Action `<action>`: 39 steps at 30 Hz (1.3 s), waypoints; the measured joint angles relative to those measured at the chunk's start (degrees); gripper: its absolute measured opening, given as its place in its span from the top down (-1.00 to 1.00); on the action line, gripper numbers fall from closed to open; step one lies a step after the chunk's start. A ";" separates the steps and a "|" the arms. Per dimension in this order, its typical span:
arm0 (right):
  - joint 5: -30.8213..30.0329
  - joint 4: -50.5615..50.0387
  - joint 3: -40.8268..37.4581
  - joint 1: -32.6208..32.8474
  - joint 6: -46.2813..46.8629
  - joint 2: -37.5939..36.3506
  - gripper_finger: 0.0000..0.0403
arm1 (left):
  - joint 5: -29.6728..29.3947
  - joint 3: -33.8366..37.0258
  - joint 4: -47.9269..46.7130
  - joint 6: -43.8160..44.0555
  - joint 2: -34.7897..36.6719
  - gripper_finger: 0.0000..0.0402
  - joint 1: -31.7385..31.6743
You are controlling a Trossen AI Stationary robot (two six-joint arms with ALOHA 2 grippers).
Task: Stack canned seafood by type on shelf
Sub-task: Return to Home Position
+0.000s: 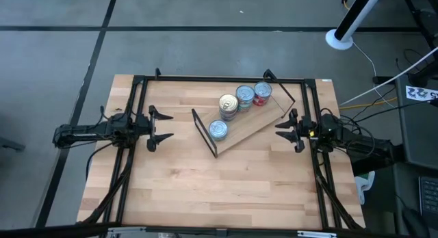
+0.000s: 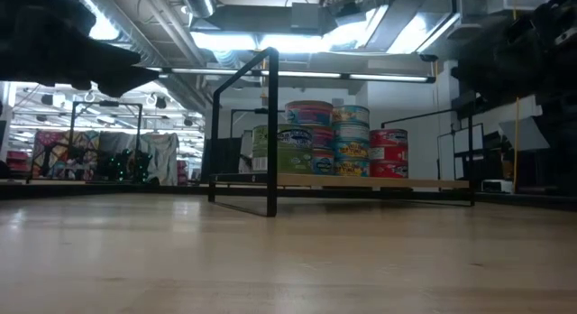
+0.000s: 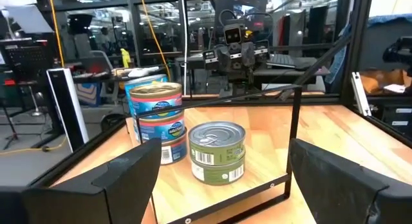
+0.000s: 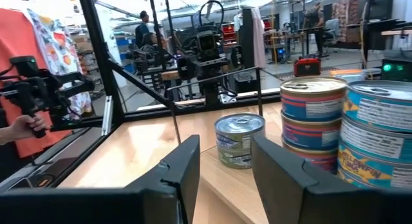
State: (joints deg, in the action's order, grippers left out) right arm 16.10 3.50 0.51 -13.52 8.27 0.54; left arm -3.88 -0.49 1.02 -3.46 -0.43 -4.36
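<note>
Reading the high view, we find the shelf (image 1: 254,126) lying diagonally on the table (image 1: 205,190), right of centre. Its left end is nearer and its right end farther. We note a black wire frame (image 2: 270,124) standing at each end of the board.

We count four stacks of canned seafood, all on the shelf. The green-sided stack (image 1: 217,130), two tins high, stands alone at the near left end. The other three stacks form a row toward the far right end, each just beside the next. First comes the gold-lidded stack (image 1: 228,104) with blue sides. Next is the blue-sided stack (image 1: 245,96) with a silver lid. Last is the red-sided stack (image 1: 262,93), farthest right. From table height, we see the two middle stacks rise higher than the green and red ones.

We find the left gripper (image 1: 166,126) over the left side of the table, well apart from the shelf and pointing toward it. Its fingers are spread wide and hold nothing. We find the right gripper (image 1: 279,130) over the right side of the table, near the shelf's right end and pointing toward it. Its fingers are parted by a narrower gap and likewise hold nothing.

Beyond the table, the right wrist view shows a person's hand (image 4: 22,129).
</note>
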 joint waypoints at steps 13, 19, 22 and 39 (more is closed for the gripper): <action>-1.47 -0.18 -0.04 0.00 -0.02 0.03 0.31 | 0.20 0.00 -0.02 2.22 -0.20 -0.67 0.00; -1.49 -0.18 -0.04 0.00 -0.02 0.04 0.31 | 0.22 0.00 0.00 1.86 -0.20 -0.67 0.00; -1.49 -0.18 -0.04 0.00 -0.02 0.04 0.31 | 0.22 0.00 0.00 2.26 -0.20 -0.67 0.00; -1.51 -0.18 -0.04 0.00 -0.04 0.04 0.31 | 0.24 0.00 0.02 2.29 -0.20 -0.67 0.00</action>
State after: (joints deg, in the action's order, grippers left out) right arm 14.59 3.31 0.47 -13.52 8.23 0.58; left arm -3.64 -0.49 1.04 -1.17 -0.62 -4.36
